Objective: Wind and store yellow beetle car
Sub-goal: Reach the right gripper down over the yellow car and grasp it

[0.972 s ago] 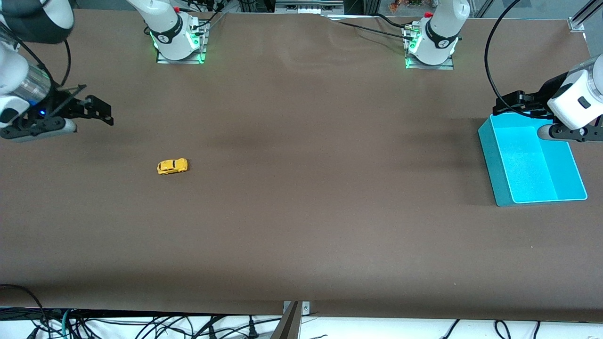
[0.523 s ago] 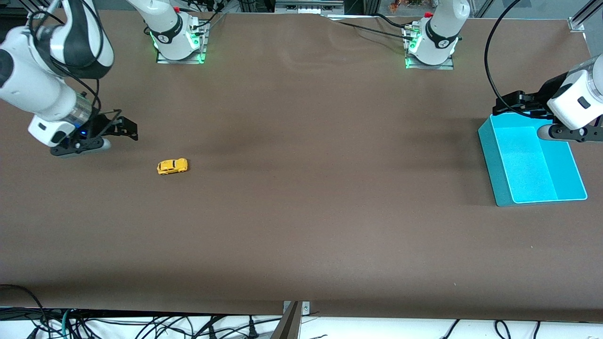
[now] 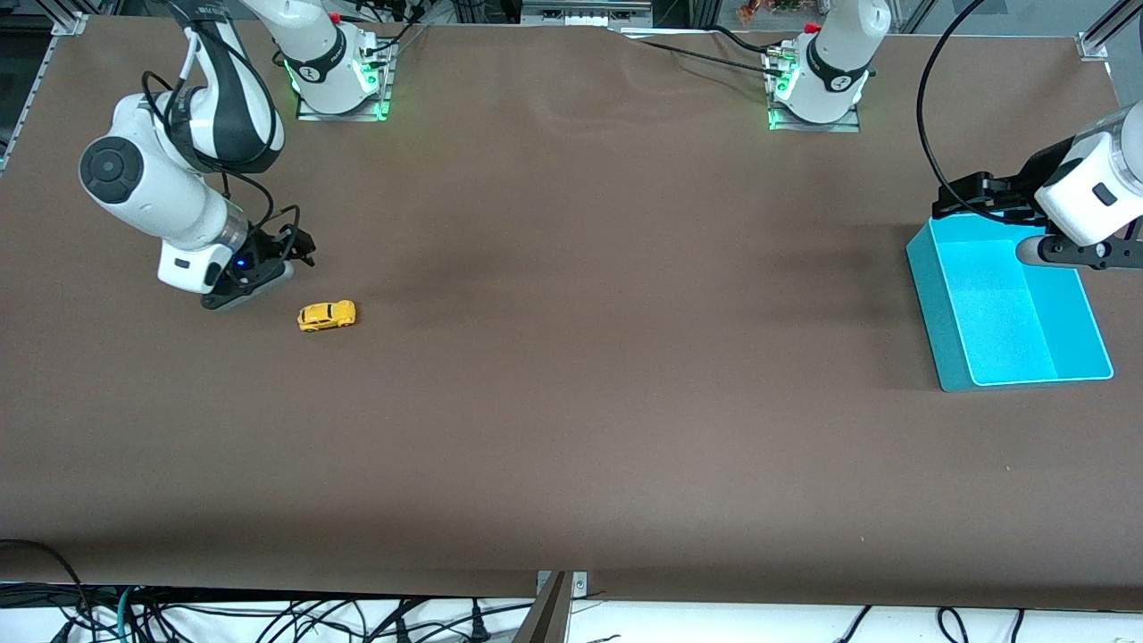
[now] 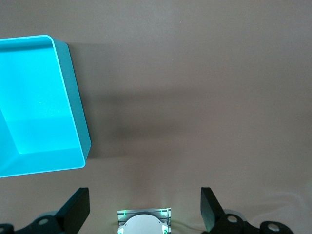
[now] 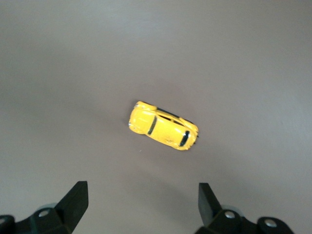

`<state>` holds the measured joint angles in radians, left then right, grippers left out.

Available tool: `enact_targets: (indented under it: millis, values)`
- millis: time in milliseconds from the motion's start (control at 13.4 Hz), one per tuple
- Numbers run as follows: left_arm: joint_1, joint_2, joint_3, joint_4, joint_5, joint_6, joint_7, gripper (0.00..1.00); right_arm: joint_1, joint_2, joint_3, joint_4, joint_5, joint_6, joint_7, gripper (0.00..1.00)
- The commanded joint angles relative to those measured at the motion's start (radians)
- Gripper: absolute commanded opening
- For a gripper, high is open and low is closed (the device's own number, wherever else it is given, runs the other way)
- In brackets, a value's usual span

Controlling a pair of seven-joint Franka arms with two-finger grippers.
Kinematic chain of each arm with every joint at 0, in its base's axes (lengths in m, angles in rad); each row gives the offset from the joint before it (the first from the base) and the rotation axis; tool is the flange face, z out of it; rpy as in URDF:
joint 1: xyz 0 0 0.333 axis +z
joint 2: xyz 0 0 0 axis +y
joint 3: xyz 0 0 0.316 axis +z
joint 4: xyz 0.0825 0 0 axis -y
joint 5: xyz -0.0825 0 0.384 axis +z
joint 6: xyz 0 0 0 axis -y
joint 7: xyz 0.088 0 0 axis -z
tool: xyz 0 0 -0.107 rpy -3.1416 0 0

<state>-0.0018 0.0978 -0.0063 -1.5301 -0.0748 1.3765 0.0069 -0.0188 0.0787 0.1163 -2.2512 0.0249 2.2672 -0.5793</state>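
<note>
The yellow beetle car (image 3: 327, 315) stands on its wheels on the brown table toward the right arm's end. It also shows in the right wrist view (image 5: 163, 126), lying between and ahead of the fingertips. My right gripper (image 3: 290, 246) is open and empty, well above the table near the car, apart from it. My left gripper (image 3: 969, 196) is open and empty over the rim of the turquoise bin (image 3: 929, 295) at the left arm's end; the bin shows in the left wrist view (image 4: 73, 112) too. The left arm waits.
The two arm bases (image 3: 339, 76) (image 3: 817, 85) stand along the table's edge farthest from the front camera. Brown table surface (image 3: 580, 357) stretches between the car and the bin. Cables hang below the table's near edge.
My right arm has swung in from the table's end toward the car and come lower, its gripper still well above the table. The car, the bin and the left arm have not moved.
</note>
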Motion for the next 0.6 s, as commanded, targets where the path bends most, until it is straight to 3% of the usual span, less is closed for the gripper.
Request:
enact_targets:
  millis: [0, 523]
  values:
    - [0.000, 0.008, -0.004, 0.024, 0.026, -0.004, 0.007, 1.00, -0.007, 0.032, 0.000, -0.011, -0.005, 0.046, -0.308, 1.00]
    - [0.002, 0.013, -0.004, 0.025, 0.027, -0.004, 0.036, 1.00, -0.007, 0.222, 0.000, -0.010, -0.003, 0.323, -0.911, 1.00]
